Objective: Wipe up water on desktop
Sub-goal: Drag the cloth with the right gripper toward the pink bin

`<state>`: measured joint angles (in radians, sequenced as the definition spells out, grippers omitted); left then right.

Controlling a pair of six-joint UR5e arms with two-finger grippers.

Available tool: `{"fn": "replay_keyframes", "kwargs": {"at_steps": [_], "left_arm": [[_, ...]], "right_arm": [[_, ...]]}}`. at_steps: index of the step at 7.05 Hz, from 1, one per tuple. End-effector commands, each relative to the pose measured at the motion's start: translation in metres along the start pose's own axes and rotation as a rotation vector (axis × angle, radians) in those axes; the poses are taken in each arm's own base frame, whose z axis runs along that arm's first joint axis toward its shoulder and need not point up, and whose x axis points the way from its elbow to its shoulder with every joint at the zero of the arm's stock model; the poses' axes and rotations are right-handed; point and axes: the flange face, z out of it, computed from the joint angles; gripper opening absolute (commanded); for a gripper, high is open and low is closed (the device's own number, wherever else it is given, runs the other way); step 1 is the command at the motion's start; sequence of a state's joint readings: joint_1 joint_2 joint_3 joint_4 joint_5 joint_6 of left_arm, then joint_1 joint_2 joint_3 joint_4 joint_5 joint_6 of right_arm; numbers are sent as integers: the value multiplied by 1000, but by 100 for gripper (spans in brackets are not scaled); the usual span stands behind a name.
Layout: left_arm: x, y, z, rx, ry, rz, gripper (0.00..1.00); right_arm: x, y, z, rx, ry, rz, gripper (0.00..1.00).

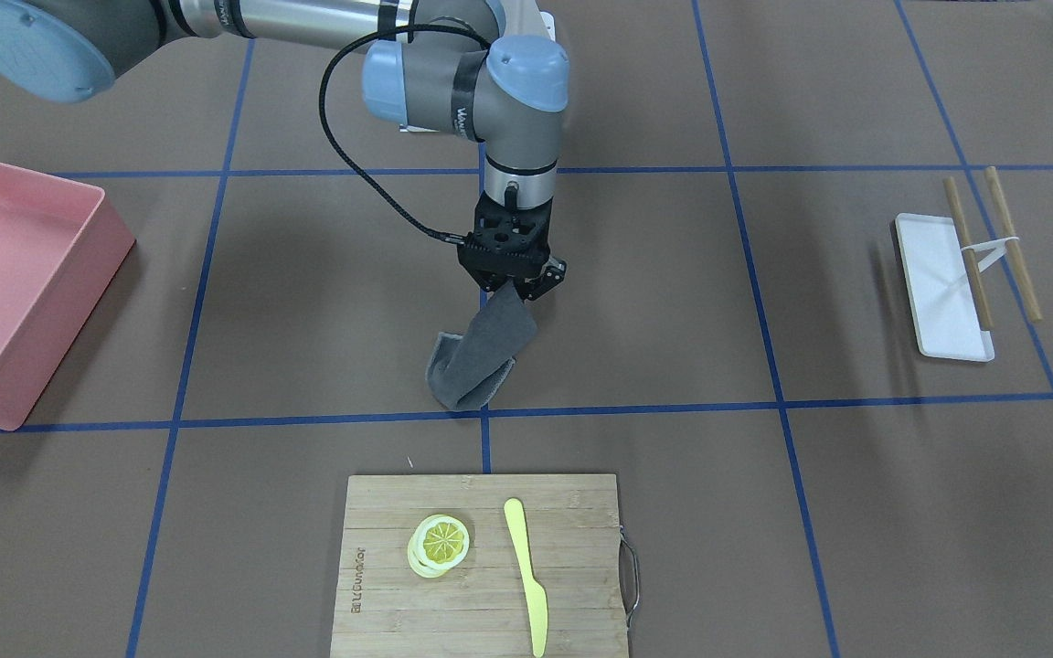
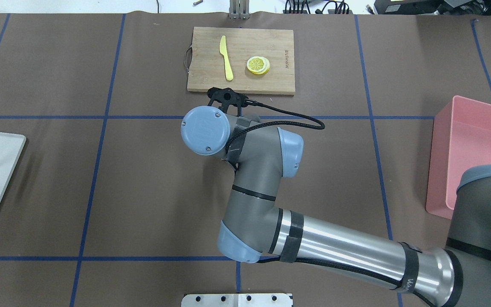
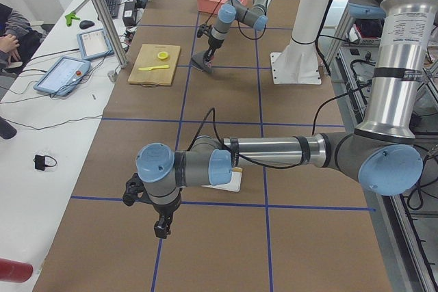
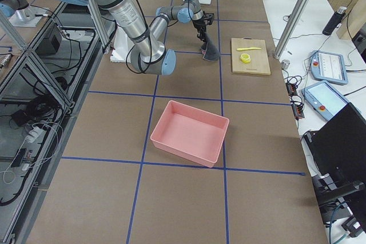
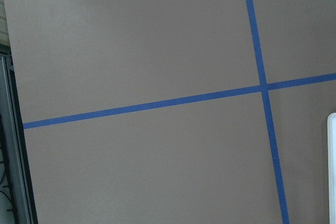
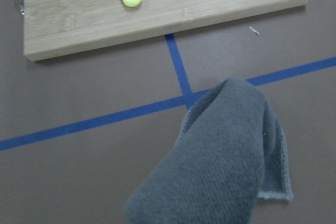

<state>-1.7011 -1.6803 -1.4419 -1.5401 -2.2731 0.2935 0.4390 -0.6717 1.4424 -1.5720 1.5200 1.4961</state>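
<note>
Front-facing view: the desktop [image 1: 325,302] is showing flat matte brown, cut into big rectangles by thin blue tape lines, long axis running side to side across the frame. The right gripper [image 1: 515,285] is pointing down, fingers pinched on the top end of a gray cloth [image 1: 481,356]. The cloth is hanging slanted, its folded lower end sitting on the desktop just by a tape crossing, between the arm and the bamboo cutting board [image 1: 572,585]. Overhead: the right arm is covering the cloth, and brown desktop is filling the frame. Left-side view: the desktop is stretching away lengthwise. The left gripper [image 3: 162,227] is pointing down over a tape line at the near end, and I cannot tell if it is spread or closed. Right-side view: the cloth is draping down to the brown surface beside the board. Left wrist: brown surface, crossing tape lines, a white tray [image 5: 332,166] edge and the table's metal edge are showing. Right wrist: the cloth is dangling over the tape crossing, with the board just beyond.
</note>
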Motion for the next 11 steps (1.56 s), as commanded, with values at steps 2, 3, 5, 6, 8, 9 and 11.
{"fn": "replay_keyframes", "kwargs": {"at_steps": [2,3,5,6,8,9,11], "left_arm": [[1,-2,-2,3,-1,2,98],[1,-2,-2,4,-1,3,98],[1,-2,-2,3,-1,2,98],[1,-2,-2,3,-1,2,98],[1,-2,-2,3,-1,2,98],[1,-1,-1,2,0,1,98],[0,-1,-1,1,0,-1,98]], "right_arm": [[199,-64,10,-31,67,-165,0],[259,-81,13,-43,113,-203,0],[341,-103,25,-62,207,-261,0],[373,-109,32,-73,251,-283,0],[359,-103,32,-72,236,-295,0],[297,-78,27,-77,171,-264,0],[156,-27,19,-84,87,-139,0]]}}
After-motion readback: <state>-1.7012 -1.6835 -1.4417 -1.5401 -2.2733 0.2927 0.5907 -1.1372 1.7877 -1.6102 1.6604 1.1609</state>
